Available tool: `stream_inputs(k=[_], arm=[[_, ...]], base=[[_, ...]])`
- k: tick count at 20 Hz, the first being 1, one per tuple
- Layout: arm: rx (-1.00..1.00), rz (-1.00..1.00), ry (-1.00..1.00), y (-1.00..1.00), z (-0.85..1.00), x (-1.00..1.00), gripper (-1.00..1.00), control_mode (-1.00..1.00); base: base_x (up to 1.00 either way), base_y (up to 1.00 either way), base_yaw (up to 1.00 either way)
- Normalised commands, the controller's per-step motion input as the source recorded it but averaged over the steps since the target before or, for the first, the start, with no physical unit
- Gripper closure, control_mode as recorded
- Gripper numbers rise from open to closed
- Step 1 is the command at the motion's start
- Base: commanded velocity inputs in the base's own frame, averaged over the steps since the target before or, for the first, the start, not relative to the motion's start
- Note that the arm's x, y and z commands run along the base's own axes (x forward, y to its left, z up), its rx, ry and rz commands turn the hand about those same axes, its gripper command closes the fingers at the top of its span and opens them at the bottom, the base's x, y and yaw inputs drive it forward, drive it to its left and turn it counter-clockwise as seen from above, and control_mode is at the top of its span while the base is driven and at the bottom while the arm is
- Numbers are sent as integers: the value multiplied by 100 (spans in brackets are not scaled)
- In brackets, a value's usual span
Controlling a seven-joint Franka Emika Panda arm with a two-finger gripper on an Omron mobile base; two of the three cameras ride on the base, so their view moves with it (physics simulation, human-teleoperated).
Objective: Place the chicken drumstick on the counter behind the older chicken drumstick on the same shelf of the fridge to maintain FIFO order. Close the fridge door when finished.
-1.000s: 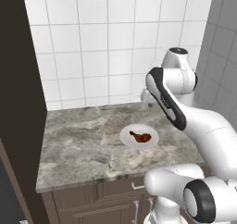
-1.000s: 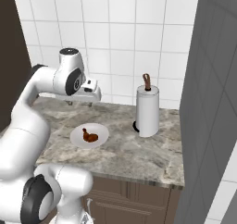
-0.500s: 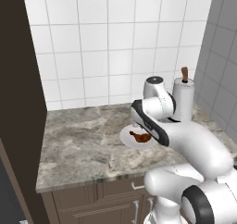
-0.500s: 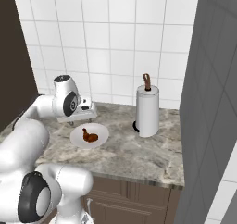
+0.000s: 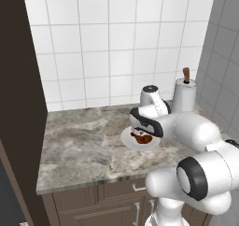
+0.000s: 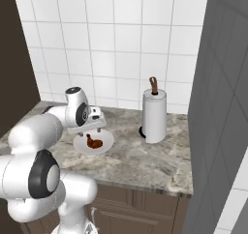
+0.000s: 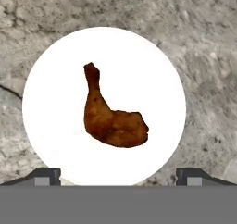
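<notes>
While the arm bends low over the counter (image 5: 79,145), the gripper (image 7: 118,174) hangs directly above the plate (image 7: 51,79), jaws spread wide: the two fingertips (image 7: 44,174) stand far apart at opposite sides of the hand view, nothing between them. Not touching the food.

Chicken drumstick (image 7: 111,116): brown, lying flat near the middle of the round white plate, thin bone end pointing away from the fingertips, meaty end nearer them. In the right base view the drumstick (image 6: 94,141) sits just below the hand on the plate (image 6: 107,142).

Plate rests on the mottled grey-brown stone top, roughly mid-depth, near the arm side. Paper towel roll (image 6: 154,116) on its upright holder stands well apart, toward the grey wall. Dark wooden cabinet fronts (image 5: 98,204) with silver handles below. White tiled wall (image 5: 116,43) behind the counter.
</notes>
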Motion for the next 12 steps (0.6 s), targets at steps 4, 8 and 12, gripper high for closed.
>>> stream_inputs(k=[4,8,12], arm=[[-8,4,7,0,-40,25,-100,-100],[-12,12,8,5,-19,3,-100,-100],[-7,12,-1,0,-4,-24,-100,-100]], base=[[0,0,0],[0,0,0],[0,0,0]])
